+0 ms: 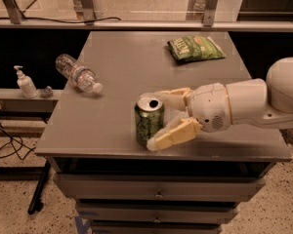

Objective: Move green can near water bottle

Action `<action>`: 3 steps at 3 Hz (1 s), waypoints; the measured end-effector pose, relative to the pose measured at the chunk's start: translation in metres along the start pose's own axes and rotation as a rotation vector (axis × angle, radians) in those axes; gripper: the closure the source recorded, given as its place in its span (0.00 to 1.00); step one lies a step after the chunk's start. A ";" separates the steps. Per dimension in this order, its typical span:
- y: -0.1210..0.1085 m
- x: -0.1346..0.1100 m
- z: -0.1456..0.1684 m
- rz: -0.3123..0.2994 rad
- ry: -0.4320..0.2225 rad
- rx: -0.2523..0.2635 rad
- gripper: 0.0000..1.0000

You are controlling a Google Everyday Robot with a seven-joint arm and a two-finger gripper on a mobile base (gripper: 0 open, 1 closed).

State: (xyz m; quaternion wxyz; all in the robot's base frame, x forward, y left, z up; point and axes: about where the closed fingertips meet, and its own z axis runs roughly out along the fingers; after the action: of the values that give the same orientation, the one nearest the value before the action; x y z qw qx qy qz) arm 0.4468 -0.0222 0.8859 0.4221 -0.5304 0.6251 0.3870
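Note:
The green can [148, 120] stands upright near the front edge of the grey table [117, 72], silver top showing. The water bottle [78, 73] lies on its side at the table's left edge, white cap pointing toward the can. My gripper [160, 119] reaches in from the right with its cream fingers [173, 135] spread open around the can's right side. One finger is behind the can and one in front. The can stays on the table.
A flat green chip bag [194, 48] lies at the table's back right. A white pump dispenser bottle [25, 83] stands on a lower shelf to the left. Drawers are below the table front. A railing runs behind the table.

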 end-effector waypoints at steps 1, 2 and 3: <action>-0.004 -0.009 0.016 0.011 -0.105 -0.003 0.41; -0.009 -0.012 0.017 0.008 -0.144 0.013 0.64; -0.031 -0.024 0.012 -0.035 -0.148 0.041 0.88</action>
State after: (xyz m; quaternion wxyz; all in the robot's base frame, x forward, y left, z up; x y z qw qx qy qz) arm 0.4810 -0.0077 0.9035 0.4848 -0.5025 0.5904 0.4049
